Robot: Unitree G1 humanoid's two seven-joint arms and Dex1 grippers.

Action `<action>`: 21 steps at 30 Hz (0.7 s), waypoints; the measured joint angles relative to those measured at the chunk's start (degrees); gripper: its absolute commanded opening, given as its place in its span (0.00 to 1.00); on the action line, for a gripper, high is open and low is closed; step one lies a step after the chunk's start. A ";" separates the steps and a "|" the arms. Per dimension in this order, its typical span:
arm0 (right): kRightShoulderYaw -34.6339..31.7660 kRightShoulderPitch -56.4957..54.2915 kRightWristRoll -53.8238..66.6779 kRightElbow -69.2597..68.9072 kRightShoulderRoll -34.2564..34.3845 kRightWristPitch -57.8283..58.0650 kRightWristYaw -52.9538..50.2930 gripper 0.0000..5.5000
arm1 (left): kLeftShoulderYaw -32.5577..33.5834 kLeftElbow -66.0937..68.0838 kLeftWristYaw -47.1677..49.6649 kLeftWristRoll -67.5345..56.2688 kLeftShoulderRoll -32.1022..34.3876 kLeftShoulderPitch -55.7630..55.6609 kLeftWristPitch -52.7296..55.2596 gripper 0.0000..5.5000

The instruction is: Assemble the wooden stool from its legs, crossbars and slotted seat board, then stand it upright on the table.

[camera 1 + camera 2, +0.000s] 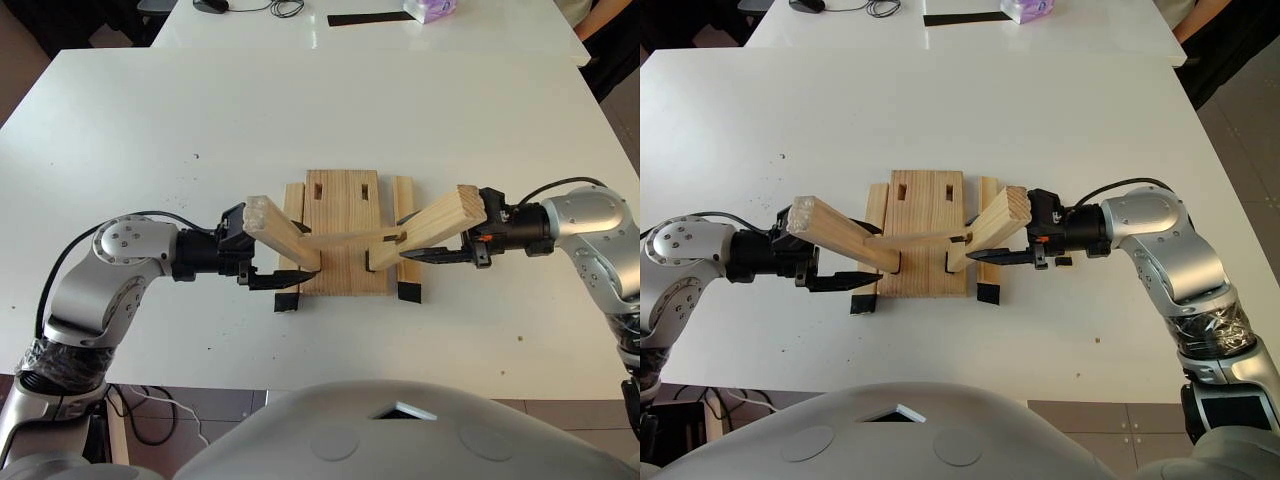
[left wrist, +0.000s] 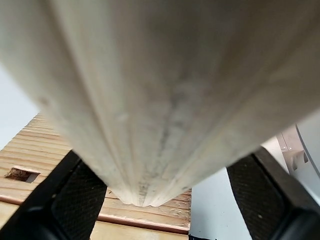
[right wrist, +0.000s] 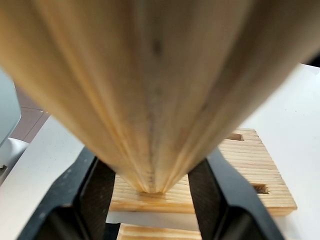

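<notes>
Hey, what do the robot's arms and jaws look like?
The left arm and right arm have rounded silver-grey shells, black wrist sections and a thin black cable looping over each. The jaws are long, black, with dimpled pads. A small orange mark sits by the right wrist.

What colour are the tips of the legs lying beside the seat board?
Black leg tips; left eye view.

Beyond the white table [image 1: 300, 110], another white table [image 1: 480, 40] carries a black strip [image 1: 365, 19], with a purple packet [image 1: 430, 8] just right of the strip and a dark mouse [image 1: 210, 5] and cable [image 1: 285, 8] left of it.
</notes>
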 measured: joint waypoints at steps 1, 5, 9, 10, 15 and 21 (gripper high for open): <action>0.09 -0.18 0.00 0.31 0.00 -0.10 0.23 0.37 | -0.10 -0.15 -0.01 0.00 0.00 0.07 -0.04 0.68; 0.54 -0.74 0.00 1.25 0.00 -0.55 0.88 0.37 | -0.20 -0.84 -0.01 0.00 0.00 0.89 -0.24 0.68; 1.01 -1.18 0.00 2.23 0.01 -1.23 1.65 0.37 | -0.24 -1.21 -0.01 0.01 0.00 1.30 -0.35 0.68; 1.09 -1.27 0.00 2.31 0.00 -1.29 1.72 0.37 | -0.24 -1.27 -0.01 0.01 0.00 1.41 -0.41 0.68; 1.14 -1.46 0.02 0.75 -0.80 -1.01 1.88 0.37 | -0.22 -1.42 0.00 -0.08 -0.04 1.76 -0.42 0.68; 1.98 -2.99 -0.02 -0.20 -2.79 0.24 2.36 0.37 | -0.67 -1.33 0.02 -0.14 -0.57 1.85 0.00 0.68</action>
